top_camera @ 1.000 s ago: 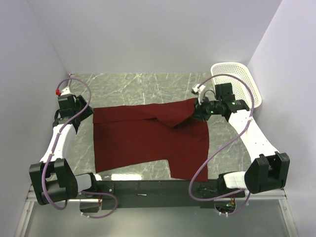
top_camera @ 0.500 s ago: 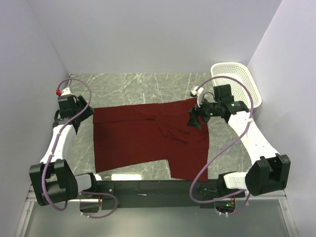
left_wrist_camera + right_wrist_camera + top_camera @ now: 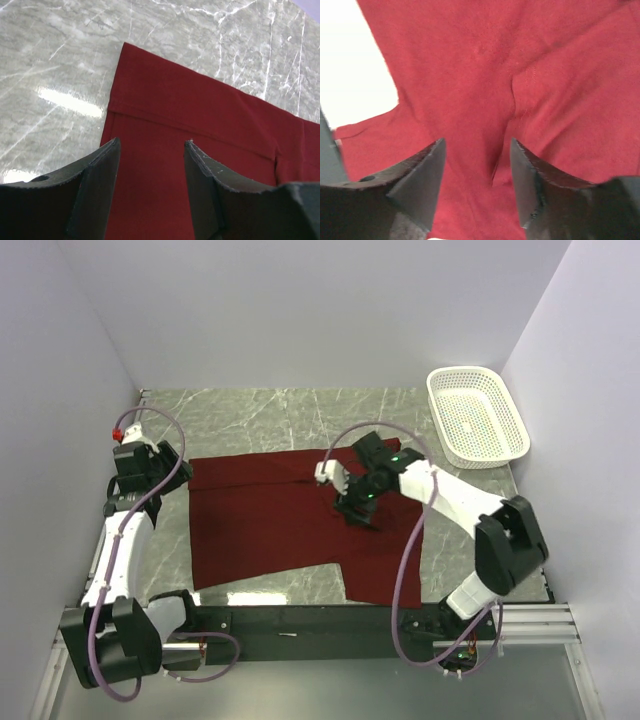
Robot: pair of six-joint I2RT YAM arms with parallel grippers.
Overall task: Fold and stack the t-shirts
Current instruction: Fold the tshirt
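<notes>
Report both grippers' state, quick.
Left gripper: open, holding nothing, at the t-shirt corner.
Right gripper: open, holding nothing, above the t-shirt.

Right claw point(image 3: 356, 509) dropped t-shirt point(image 3: 260, 525) — moved inward.

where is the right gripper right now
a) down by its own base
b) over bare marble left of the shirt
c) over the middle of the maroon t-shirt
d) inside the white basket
c, in the top view the right gripper sits open over the middle of the maroon t-shirt, well apart from the white basket at the far right corner.
</notes>
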